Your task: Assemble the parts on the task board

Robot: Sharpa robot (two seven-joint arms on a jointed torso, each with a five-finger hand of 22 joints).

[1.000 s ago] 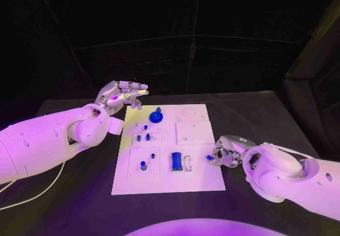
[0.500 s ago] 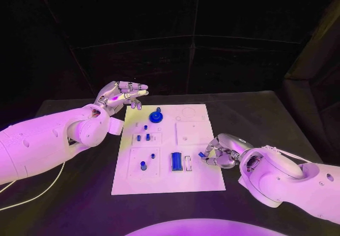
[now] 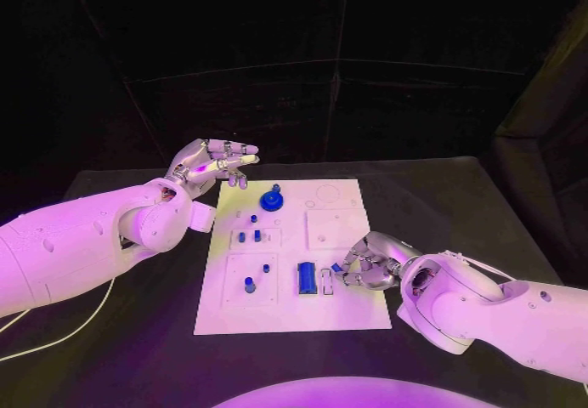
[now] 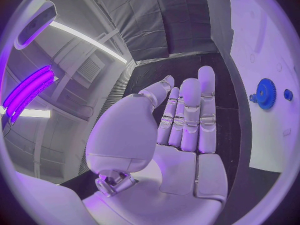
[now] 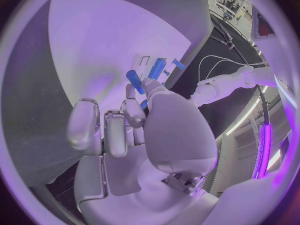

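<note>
The white task board (image 3: 347, 308) lies mid-table. My right hand (image 3: 371, 262) hovers over its right edge and pinches a small blue peg (image 3: 336, 268) between thumb and finger; the right wrist view shows this peg (image 5: 135, 81) at the fingertips of that hand (image 5: 134, 130). Just left of it a blue block (image 3: 307, 278) stands in the board beside a narrow slot (image 3: 326, 282). A blue gear (image 3: 271, 202) sits at the far end, with small blue pegs (image 3: 249, 236) below it. My left hand (image 3: 216, 161) floats off the board's far left corner, holding nothing, fingers extended (image 4: 187, 115).
More small blue pegs (image 3: 250, 286) stand in the near left panel of the board. The left wrist view shows the gear (image 4: 266, 93) and a small blue piece (image 4: 287, 94) on the board. Black table (image 3: 454, 204) surrounds the board on all sides.
My right hand has moved left from the board's right edge onto the board, carrying the small blue peg toward the blue block. The left hand has stayed put.
</note>
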